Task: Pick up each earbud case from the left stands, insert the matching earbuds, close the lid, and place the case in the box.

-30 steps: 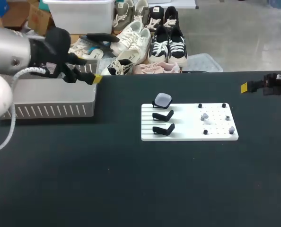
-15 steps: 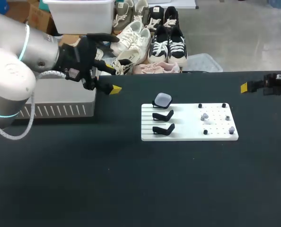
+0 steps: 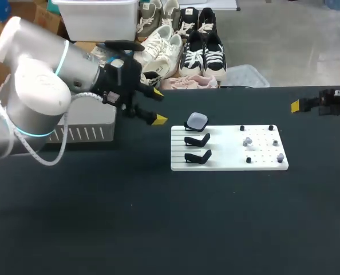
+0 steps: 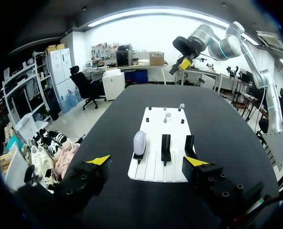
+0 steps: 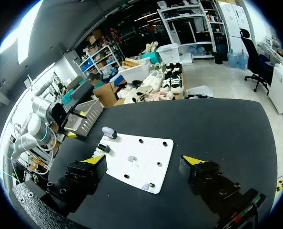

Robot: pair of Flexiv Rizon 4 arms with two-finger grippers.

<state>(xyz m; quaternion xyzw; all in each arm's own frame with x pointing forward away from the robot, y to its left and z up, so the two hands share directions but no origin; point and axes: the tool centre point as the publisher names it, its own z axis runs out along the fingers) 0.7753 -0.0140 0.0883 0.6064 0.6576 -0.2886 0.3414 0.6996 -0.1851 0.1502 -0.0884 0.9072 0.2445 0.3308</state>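
Your left claw [image 3: 159, 107] is spread wide and holds nothing, near the white board [image 3: 227, 161] on the desk [image 3: 158, 217]. The earbud case [image 3: 196, 120] sits on the board's rear stand. Your right claw [image 5: 144, 160] is spread too, well apart.

Earbud case [image 3: 196, 120] on board [image 3: 227, 156], box [image 3: 89, 135] leftward

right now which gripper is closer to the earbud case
Left. The left gripper hovers just beside the earbud case; the right gripper sits far across the table.
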